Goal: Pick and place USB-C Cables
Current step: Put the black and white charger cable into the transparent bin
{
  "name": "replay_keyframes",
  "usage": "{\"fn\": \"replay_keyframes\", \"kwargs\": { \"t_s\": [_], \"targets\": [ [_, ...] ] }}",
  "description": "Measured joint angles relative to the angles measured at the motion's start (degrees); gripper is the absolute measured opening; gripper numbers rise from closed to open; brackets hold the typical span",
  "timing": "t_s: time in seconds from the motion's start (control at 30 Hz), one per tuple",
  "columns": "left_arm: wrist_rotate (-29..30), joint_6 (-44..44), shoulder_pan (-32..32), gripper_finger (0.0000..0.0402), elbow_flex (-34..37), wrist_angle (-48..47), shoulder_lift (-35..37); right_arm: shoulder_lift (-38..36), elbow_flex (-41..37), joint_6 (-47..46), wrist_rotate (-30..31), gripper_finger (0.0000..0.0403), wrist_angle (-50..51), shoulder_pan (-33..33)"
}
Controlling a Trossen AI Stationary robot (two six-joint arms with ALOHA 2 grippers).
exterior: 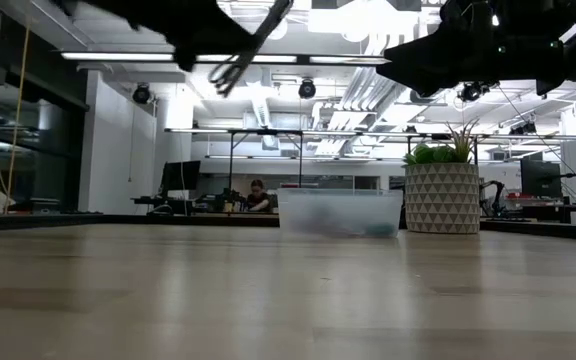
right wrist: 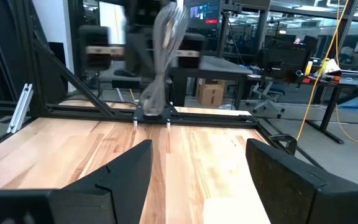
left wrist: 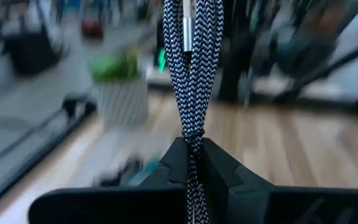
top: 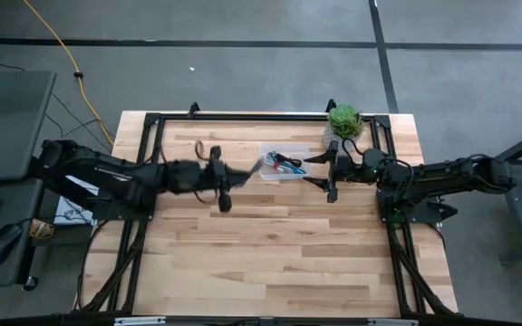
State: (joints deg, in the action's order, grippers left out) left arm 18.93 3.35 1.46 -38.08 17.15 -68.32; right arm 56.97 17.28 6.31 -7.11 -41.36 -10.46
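A blue-grey braided USB-C cable bundle (left wrist: 193, 68) with a silver plug (left wrist: 186, 31) is in my left gripper (left wrist: 193, 163), which is shut on it. In the high view this gripper (top: 229, 178) hovers just left of a clear plastic box (top: 268, 176), with the cable (top: 247, 170) reaching toward the box. Inside the box lie other cables (top: 285, 163), with whitish, red and black bits. My right gripper (top: 320, 172) is open and hovers just right of the box. Its wrist view shows the open fingers (right wrist: 197, 158) and the carried cable (right wrist: 163, 56) beyond. My left gripper pinches the folded cable bundle between its two fingers at a narrowed, gathered waist (left wrist: 193, 138), several strands together. The bundle runs straight out past the fingertips, along the fingers. It is lifted clear, high above the table (exterior: 264, 35).
A green plant in a patterned pot (top: 344, 120) stands at the far right, close behind my right gripper. The clear box (exterior: 340, 212) sits toward the table's far edge. A black frame (top: 243, 116) runs along the far and side edges. Bare wood lies on the near side (top: 270, 263).
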Motion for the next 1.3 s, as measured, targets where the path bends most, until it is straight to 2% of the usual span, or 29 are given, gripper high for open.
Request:
{"fn": "replay_keyframes", "kwargs": {
  "t_s": [0.1, 0.17, 0.27, 0.53, 0.83, 1.17, 1.3],
  "targets": [
    [-8.00, -2.12, 6.12, 0.0000, 6.88, 18.75, -0.23, 0.00, 0.00, -0.06, 0.00, 0.0251, 0.00, 0.00],
    [-9.83, -2.03, 7.94, 0.0000, 10.81, 29.58, -0.95, 0.00, 0.00, -0.55, 0.00, 0.0251, 0.02, 0.00],
    [-10.81, -1.72, 8.36, 0.0000, 14.68, 37.51, -1.19, 0.00, 0.00, -1.33, 0.00, 0.0251, 0.00, 0.00],
    [-11.11, -1.87, 7.75, 0.0000, 14.70, 37.13, -1.19, -0.02, 0.00, -1.13, 0.00, 0.0251, -0.02, 0.00],
    [-15.92, -1.59, 7.80, 0.0000, 13.26, 34.92, -1.19, -0.01, 0.00, -1.38, 0.02, 0.0251, 0.00, 0.00],
    [-15.68, -1.02, 7.80, 0.0000, 13.24, 34.88, -1.19, -0.02, 0.00, 0.01, 0.03, 0.0251, 0.00, 0.00],
    [-12.55, 0.41, 8.76, 0.0000, 11.75, 33.90, -2.89, -0.02, 0.00, 0.13, 0.04, 0.0251, -0.52, 0.00]
  ]
}}
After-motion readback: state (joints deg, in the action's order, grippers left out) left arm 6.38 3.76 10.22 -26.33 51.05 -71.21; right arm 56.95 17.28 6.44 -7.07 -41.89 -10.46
